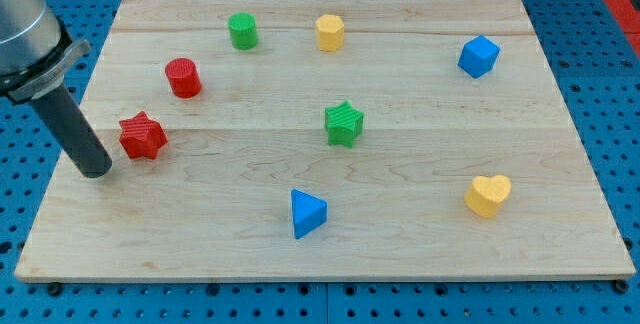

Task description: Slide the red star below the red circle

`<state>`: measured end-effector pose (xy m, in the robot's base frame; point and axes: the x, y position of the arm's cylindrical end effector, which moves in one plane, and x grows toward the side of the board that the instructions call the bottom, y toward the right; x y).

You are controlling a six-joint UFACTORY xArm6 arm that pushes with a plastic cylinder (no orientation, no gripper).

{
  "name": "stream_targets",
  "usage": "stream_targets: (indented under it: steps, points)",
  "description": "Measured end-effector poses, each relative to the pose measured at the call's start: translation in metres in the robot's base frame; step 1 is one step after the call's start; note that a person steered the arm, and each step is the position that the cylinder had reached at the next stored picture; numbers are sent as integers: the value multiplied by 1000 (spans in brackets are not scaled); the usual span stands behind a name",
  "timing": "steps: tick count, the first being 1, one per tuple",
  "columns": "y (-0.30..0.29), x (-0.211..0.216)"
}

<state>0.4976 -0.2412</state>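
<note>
The red star (142,136) lies at the view's left on the wooden board (420,234). The red circle (183,77) stands above it and slightly to the right, with a gap between them. My tip (95,171) rests on the board just left of and slightly below the red star, close to it; I cannot tell if it touches. The dark rod rises from the tip toward the view's top left.
A green circle (242,31) and a yellow hexagon (330,32) stand near the top. A blue cube (478,56) is at the top right, a green star (344,123) in the middle, a blue triangle (306,212) at the bottom centre, a yellow heart (488,194) at the lower right.
</note>
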Motion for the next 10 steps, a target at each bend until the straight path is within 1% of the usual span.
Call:
stream_targets:
  steps: [3,4,5,6,7,8,9,10]
  points:
    - [31,-44]
    - [23,-33]
    - [34,-20]
    - [72,-14]
    - [75,-25]
    - [53,-20]
    - [59,-23]
    - [69,-41]
